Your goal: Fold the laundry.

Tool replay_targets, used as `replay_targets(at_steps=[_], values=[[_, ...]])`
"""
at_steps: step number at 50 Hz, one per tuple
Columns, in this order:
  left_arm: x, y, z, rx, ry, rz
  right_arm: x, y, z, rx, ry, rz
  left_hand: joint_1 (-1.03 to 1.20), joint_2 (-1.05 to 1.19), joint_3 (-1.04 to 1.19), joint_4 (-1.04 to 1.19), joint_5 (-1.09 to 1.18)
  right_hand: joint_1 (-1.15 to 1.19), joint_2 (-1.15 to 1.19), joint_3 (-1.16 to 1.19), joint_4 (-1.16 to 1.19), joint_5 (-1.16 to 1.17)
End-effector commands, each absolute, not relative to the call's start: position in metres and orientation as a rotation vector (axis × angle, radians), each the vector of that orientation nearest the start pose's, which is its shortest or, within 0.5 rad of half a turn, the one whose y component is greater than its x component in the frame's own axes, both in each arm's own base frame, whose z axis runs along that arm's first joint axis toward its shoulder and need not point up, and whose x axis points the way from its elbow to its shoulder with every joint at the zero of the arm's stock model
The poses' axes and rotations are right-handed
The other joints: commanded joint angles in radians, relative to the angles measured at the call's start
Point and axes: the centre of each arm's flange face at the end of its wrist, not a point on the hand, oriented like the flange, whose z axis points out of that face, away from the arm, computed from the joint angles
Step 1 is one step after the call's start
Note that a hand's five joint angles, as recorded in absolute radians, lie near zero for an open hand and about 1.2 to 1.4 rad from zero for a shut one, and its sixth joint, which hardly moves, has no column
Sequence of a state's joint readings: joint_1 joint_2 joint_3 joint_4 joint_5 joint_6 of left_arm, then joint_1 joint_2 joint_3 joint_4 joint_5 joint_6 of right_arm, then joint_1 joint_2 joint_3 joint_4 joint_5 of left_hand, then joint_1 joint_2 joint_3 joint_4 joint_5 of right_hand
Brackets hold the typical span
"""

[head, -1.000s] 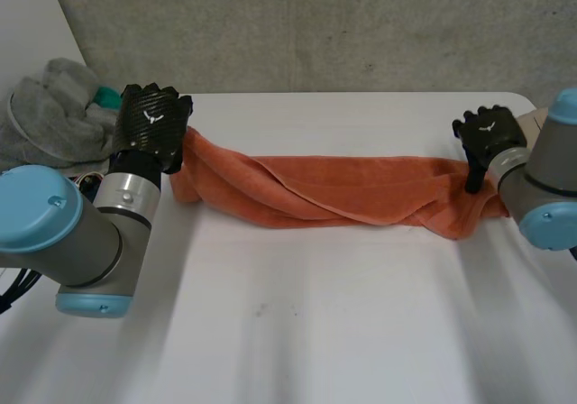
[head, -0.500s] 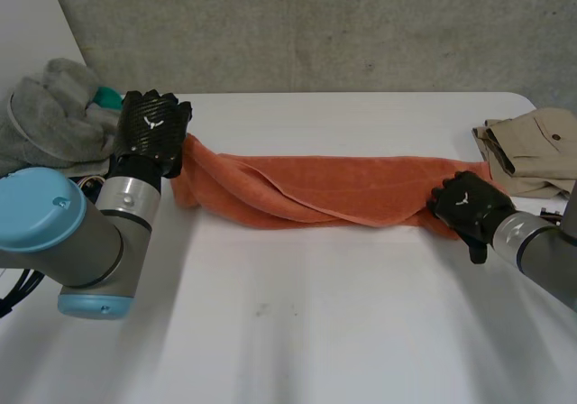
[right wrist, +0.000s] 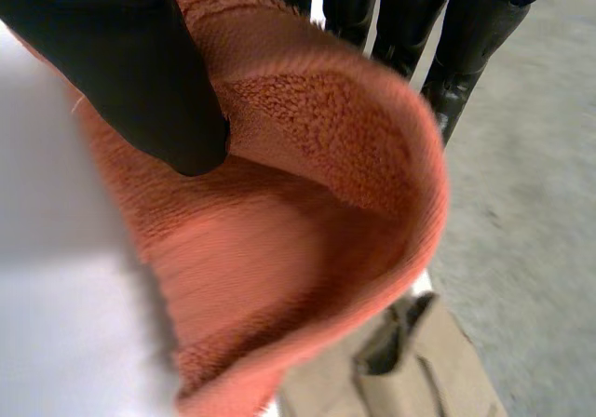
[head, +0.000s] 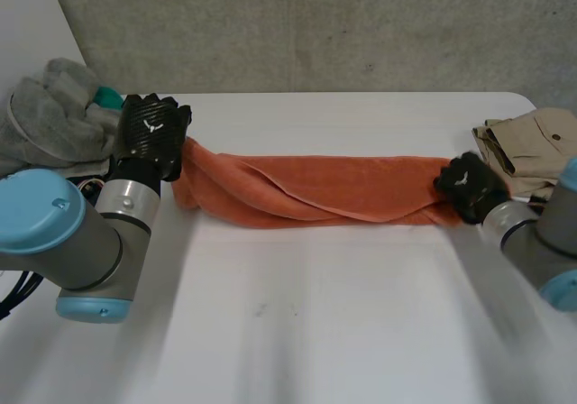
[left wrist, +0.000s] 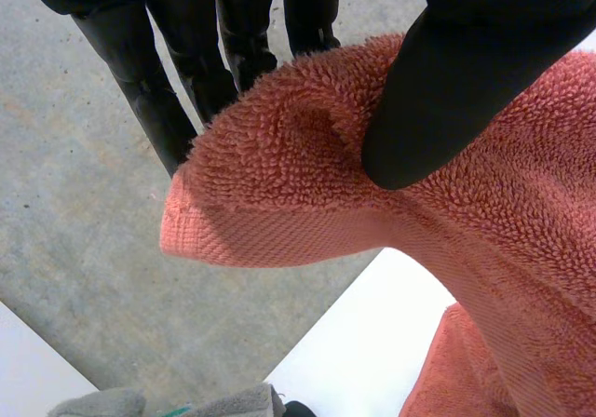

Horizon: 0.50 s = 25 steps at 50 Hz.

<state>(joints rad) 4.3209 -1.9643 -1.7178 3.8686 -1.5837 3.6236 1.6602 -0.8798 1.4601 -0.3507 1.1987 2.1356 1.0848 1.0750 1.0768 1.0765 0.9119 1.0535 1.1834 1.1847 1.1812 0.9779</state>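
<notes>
Orange terry towel point(head: 315, 188) lies twisted rope-like on white table point(head: 297, 332); long axis runs L–R across the table, spanning hand to hand. L hand point(head: 151, 133) at towel's left end, thumb pinching the cloth against fingers; R hand point(head: 467, 186) at right end, same pinch, end folded over in the grip. Each hand is nearest its own end. Judgement: next move likely untwist/spread, so pull apart along that axis. Grey clothes pile point(head: 50, 111) just beyond L hand; folded khaki garment point(head: 527, 142) beside R hand.
</notes>
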Motion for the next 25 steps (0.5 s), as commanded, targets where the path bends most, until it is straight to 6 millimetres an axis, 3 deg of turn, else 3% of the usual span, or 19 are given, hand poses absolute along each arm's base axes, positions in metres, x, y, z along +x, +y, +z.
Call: replay_targets(at_steps=[1, 4, 7, 10, 15, 17, 21, 25], values=[[-0.256, -0.29, 0.227, 0.822, 1.808, -2.317, 0.172, -0.368, 0.243, -1.092, 2.16, -2.158, 0.156, 0.166, 0.164, 0.165, 0.155, 0.343, 0.213, 0.212, 0.215, 0.244], [-0.248, -0.278, 0.238, 0.841, 1.859, -2.261, 0.152, -0.36, 0.262, -1.015, 2.314, -2.015, 0.156, 0.166, 0.164, 0.165, 0.155, 0.343, 0.213, 0.212, 0.215, 0.244], [-0.241, -0.263, 0.248, 0.87, 1.919, -2.202, 0.13, -0.35, 0.271, -0.962, 2.478, -1.833, 0.153, 0.163, 0.161, 0.162, 0.152, 0.343, 0.213, 0.212, 0.215, 0.244], [-0.235, -0.253, 0.251, 0.894, 1.971, -2.146, 0.121, -0.337, 0.276, -0.992, 2.557, -1.708, 0.153, 0.163, 0.161, 0.162, 0.152, 0.343, 0.213, 0.212, 0.215, 0.244], [-0.228, -0.238, 0.238, 0.982, 2.094, -1.961, 0.12, -0.318, 0.257, -1.238, 2.635, -1.484, 0.142, 0.151, 0.15, 0.15, 0.14, 0.343, 0.213, 0.212, 0.215, 0.244], [-0.228, -0.236, 0.229, 1.024, 2.123, -1.897, 0.119, -0.317, 0.247, -1.26, 2.649, -1.429, 0.127, 0.137, 0.135, 0.135, 0.125, 0.343, 0.213, 0.212, 0.215, 0.244], [-0.234, -0.25, 0.197, 1.118, 2.14, -1.771, 0.119, -0.33, 0.219, -1.205, 2.67, -1.389, 0.124, 0.134, 0.132, 0.132, 0.122, 0.343, 0.213, 0.212, 0.215, 0.244], [-0.25, -0.285, 0.187, 1.171, 1.997, -1.796, 0.134, -0.356, 0.216, -1.152, 2.608, -1.632, 0.133, 0.143, 0.141, 0.141, 0.131, 0.343, 0.213, 0.212, 0.215, 0.244]])
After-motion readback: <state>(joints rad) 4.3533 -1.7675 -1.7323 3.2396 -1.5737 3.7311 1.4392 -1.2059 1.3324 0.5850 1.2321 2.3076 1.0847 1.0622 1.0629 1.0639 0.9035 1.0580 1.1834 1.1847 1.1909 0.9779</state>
